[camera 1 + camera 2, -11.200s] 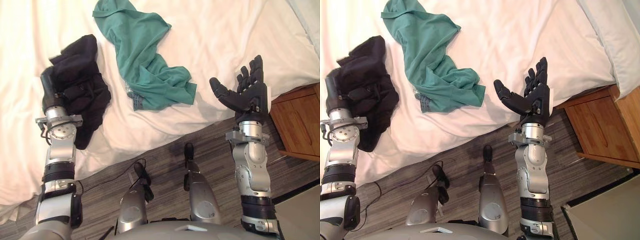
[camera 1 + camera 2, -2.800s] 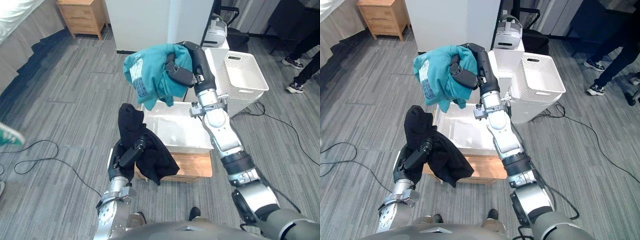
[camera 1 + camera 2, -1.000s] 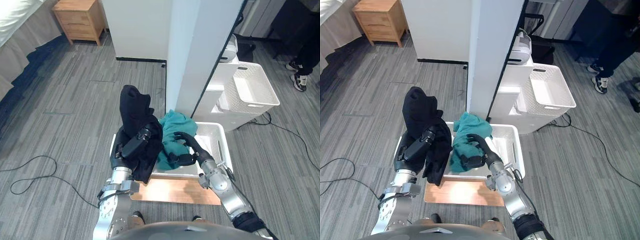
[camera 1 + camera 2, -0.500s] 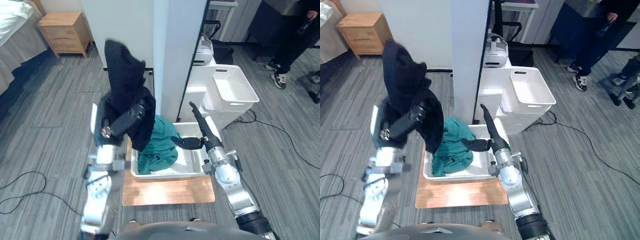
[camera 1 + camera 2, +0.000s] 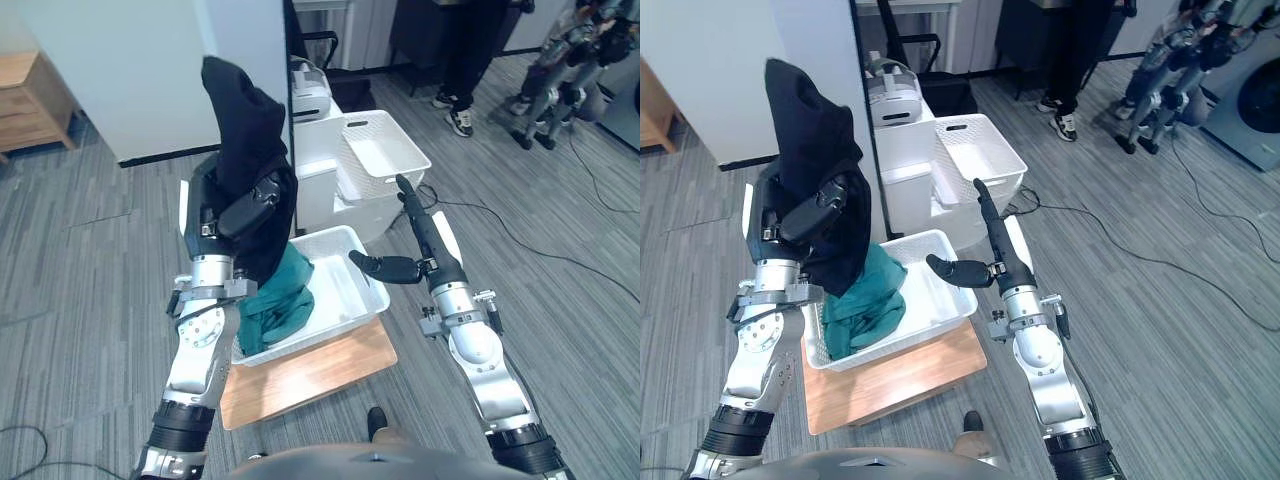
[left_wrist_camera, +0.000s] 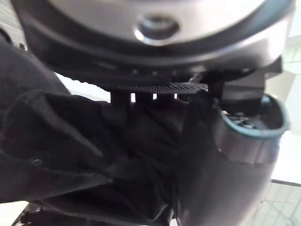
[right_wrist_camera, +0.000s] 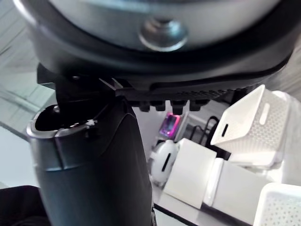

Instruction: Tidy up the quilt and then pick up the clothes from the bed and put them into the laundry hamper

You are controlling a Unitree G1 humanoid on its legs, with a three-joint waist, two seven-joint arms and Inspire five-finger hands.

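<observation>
The laundry hamper (image 5: 372, 292) is now under both arms. The black garment (image 5: 243, 140) is still held high over its left end, clenched in the left robot hand (image 5: 243, 213). The teal garment (image 5: 276, 306), carried aloft seconds ago, has been laid inside. The right robot hand (image 5: 428, 248) is released, fingers straight, by the right rim. Only the black piece is judged left to drop.

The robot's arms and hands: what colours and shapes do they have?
The left arm and the right arm are silver-grey, made of rounded segments with black bands. Each ends in a dark hand, the left hand and the right hand, with slender fingers and a thumb.
</observation>
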